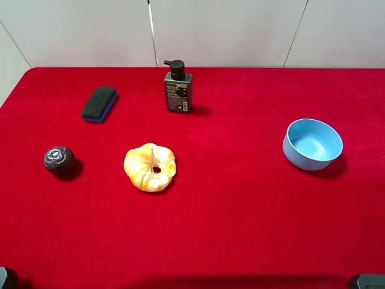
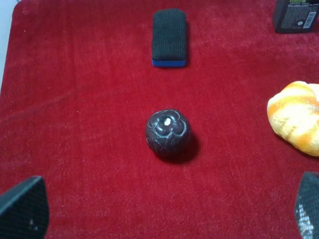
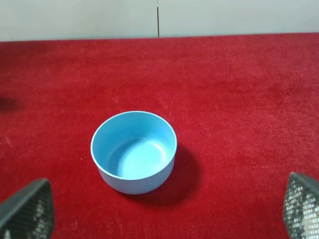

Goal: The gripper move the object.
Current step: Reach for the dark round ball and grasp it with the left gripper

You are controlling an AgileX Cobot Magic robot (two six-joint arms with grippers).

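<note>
The object, a small dark ball (image 1: pixel 59 160) with a pale flower mark on top, sits on the red cloth at the left, apart from everything else. In the left wrist view the ball (image 2: pixel 168 133) lies ahead of my left gripper (image 2: pixel 165 211), whose fingertips (image 2: pixel 22 209) stand wide apart, open and empty, short of the ball. My right gripper (image 3: pixel 164 209) is also open and empty, its fingertips (image 3: pixel 301 204) wide apart, short of a blue bowl (image 3: pixel 133 152). In the high view only dark corners of the arms show at the bottom edge.
An orange pumpkin-shaped thing (image 1: pixel 150 167) lies right of the ball. A black-and-blue eraser block (image 1: pixel 99 103) and a dark pump bottle (image 1: pixel 178 88) stand at the back. The blue bowl (image 1: pixel 313 144) stands at the right. The red table (image 1: pixel 240 229) meets a pale wall behind.
</note>
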